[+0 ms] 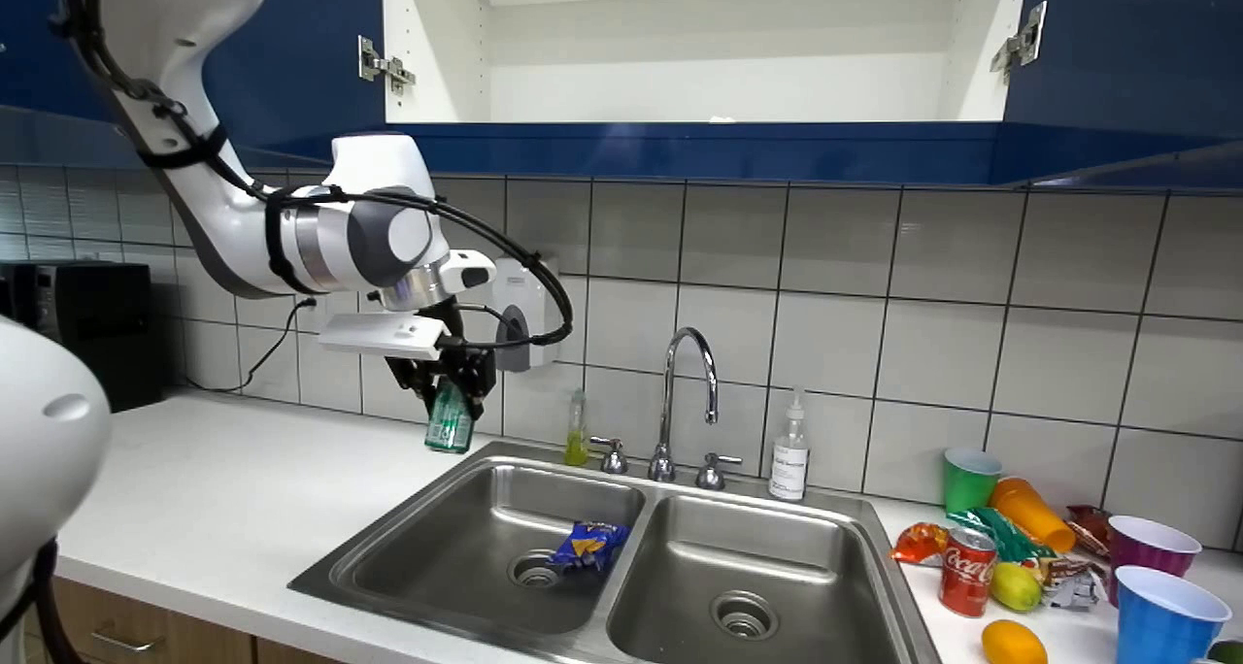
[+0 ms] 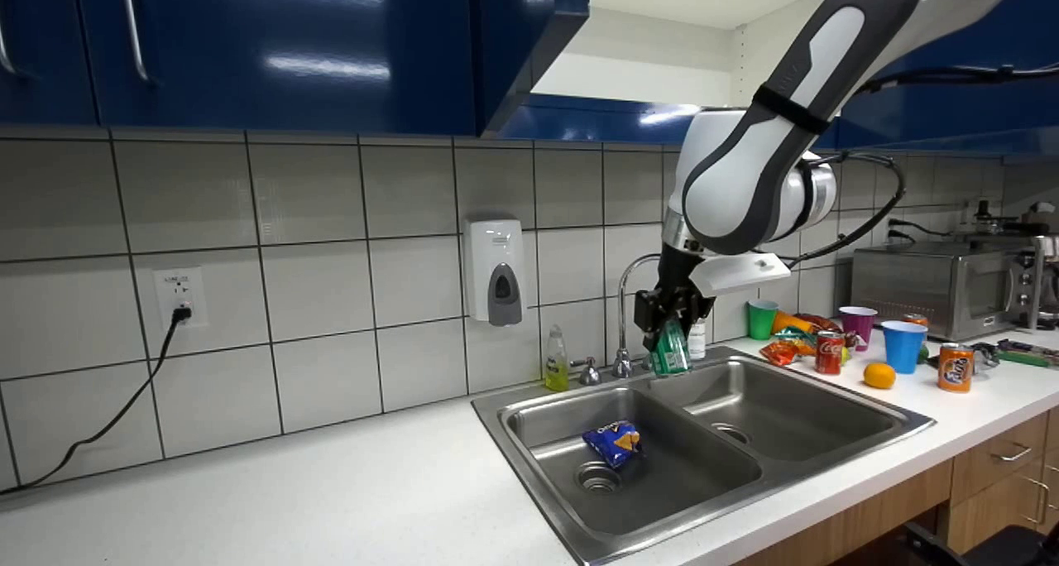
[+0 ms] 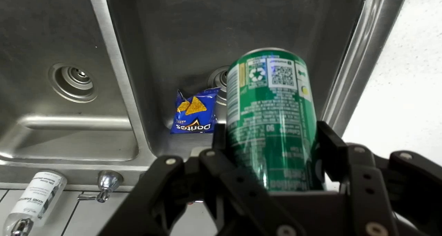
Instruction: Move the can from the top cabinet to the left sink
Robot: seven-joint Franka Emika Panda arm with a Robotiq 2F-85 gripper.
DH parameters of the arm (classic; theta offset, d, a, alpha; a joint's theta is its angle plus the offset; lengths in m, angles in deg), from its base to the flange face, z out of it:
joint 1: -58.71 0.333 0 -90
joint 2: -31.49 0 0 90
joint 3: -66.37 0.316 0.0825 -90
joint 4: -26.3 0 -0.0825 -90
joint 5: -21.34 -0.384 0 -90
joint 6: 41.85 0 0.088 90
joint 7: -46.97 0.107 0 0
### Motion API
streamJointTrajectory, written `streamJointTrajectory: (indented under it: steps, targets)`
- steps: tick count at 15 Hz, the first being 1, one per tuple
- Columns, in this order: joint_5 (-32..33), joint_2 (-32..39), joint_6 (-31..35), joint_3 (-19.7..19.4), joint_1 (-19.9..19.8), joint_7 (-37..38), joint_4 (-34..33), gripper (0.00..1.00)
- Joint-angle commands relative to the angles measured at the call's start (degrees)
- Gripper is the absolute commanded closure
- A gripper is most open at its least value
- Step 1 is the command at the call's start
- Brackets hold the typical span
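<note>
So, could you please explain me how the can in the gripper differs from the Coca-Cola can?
Colour: the gripped can is green, while the Coca-Cola can is red.
Support: the gripped can is held in the air by the gripper; the Coca-Cola can stands on the counter.
Pose: the gripped can is tilted, the Coca-Cola can upright.
Both are cylindrical, with printed sides.

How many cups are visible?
4, at the right in both exterior views: green cup at the back, orange cup lying beside it, purple cup farther right, blue cup in front of it. Others may be hidden.
</note>
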Motion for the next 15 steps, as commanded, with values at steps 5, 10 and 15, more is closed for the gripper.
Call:
streamJointTrajectory:
  steps: [5, 10, 15]
  targets:
    - [2.52, 9.48, 10.67, -0.48, -2.15, -2.73, -0.52, 0.62]
    - [5.14, 18.23, 18.42, -2.2, -2.35, -3.43, -1.74, 0.62]
    - [1.44, 25.52, 23.76, -1.73, -2.49, -7.06, -3.75, 0.62]
